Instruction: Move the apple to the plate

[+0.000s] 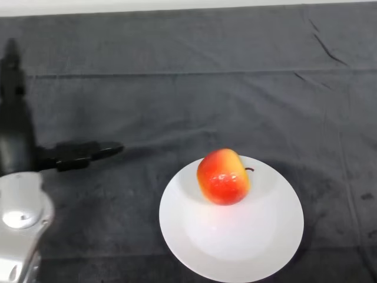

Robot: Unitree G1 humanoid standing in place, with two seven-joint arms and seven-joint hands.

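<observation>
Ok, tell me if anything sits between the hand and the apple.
Nothing visible does. The apple already rests on the white plate, and only bare dark cloth lies between it and the left hand, which is open and holds nothing.

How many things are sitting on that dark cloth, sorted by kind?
Apple: 1, red and yellow, resting on the plate
Plate: 1, white
Total: 2 things on the cloth
The robot's left hand is off to the side, fingers straight, holding nothing.
</observation>
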